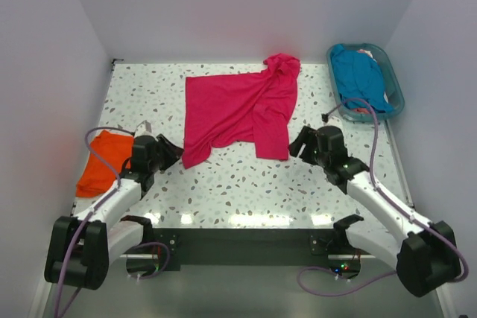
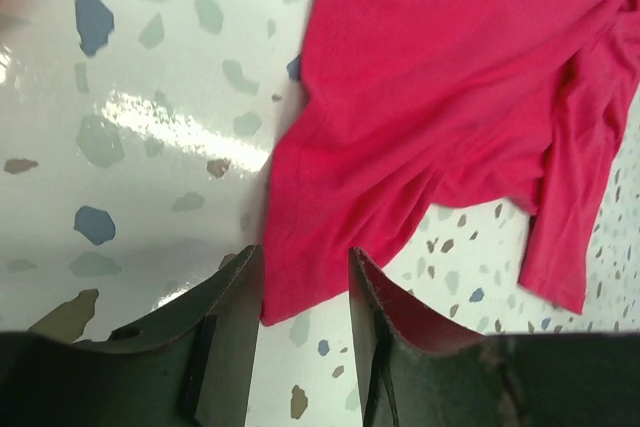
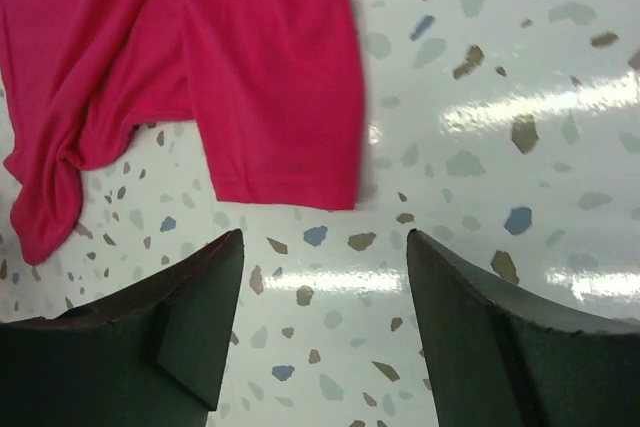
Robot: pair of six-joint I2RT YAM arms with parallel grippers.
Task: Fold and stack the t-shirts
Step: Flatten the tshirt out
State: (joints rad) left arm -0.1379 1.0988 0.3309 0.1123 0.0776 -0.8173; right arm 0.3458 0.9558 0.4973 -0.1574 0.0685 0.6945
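1. The left gripper (image 2: 305,252) is seen with its jaws parted only a little. The near corner of the hot pink t-shirt (image 1: 238,106) lies between the fingers (image 2: 235,307), and no pinch on the cloth can be made out.
2. The right gripper (image 3: 325,242) is held wide open and empty over the bare speckled table (image 1: 246,191). The shirt's other near hem lies just ahead of its fingertips, untouched.
3. Ahead of both grippers, the pink shirt is spread only in part. The half before the left gripper lies fairly flat, while the half before the right gripper is doubled over and bunched at its far end.
4. Behind the left gripper and to its outer side, an orange t-shirt (image 1: 104,161) lies at the table's edge. Whether it has been folded cannot be told.
5. Well beyond the right gripper and to its outer side, a teal blue t-shirt (image 1: 361,76) is heaped in a plastic basket (image 1: 395,87).
6. The task is judged to be at an early stage. No stack is seen, the pink shirt is not yet folded, and the basket is yet to be emptied.
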